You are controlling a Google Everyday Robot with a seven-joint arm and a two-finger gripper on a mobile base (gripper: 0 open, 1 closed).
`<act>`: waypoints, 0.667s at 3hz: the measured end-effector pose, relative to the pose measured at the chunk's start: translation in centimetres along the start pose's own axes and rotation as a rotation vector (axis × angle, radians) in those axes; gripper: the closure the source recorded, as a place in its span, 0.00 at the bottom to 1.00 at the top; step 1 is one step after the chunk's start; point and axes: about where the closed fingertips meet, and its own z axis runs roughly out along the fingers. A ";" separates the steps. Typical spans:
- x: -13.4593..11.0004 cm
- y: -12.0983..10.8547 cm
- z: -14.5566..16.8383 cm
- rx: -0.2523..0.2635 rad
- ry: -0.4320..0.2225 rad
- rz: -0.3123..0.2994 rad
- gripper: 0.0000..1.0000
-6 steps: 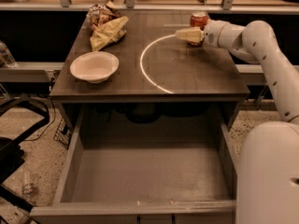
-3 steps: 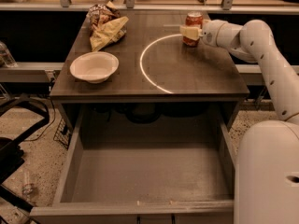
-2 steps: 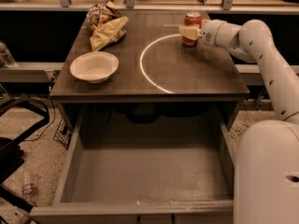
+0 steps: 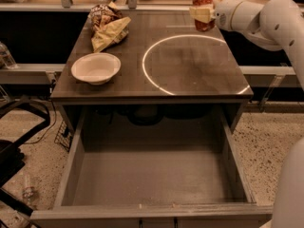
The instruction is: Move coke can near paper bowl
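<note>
The red coke can (image 4: 204,1) is held upright in my gripper (image 4: 202,14), lifted above the far right part of the dark tabletop (image 4: 190,65). The gripper is shut on the can; its pale fingers (image 4: 201,15) wrap the can's middle. The white paper bowl (image 4: 96,68) sits on the left front part of the tabletop, far to the left of the can.
A yellow and brown chip bag (image 4: 100,16) lies at the back left, behind the bowl. A bright light ring (image 4: 156,44) marks the tabletop. An open drawer (image 4: 152,175) juts out below the front edge.
The gripper has closed on the can and lifted it off the tabletop, a little up and back. The bowl and bag have not moved.
</note>
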 end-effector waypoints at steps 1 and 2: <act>-4.2 2.6 -4.1 0.044 -0.046 -0.047 1.00; -2.1 5.8 -7.5 0.044 -0.055 -0.036 1.00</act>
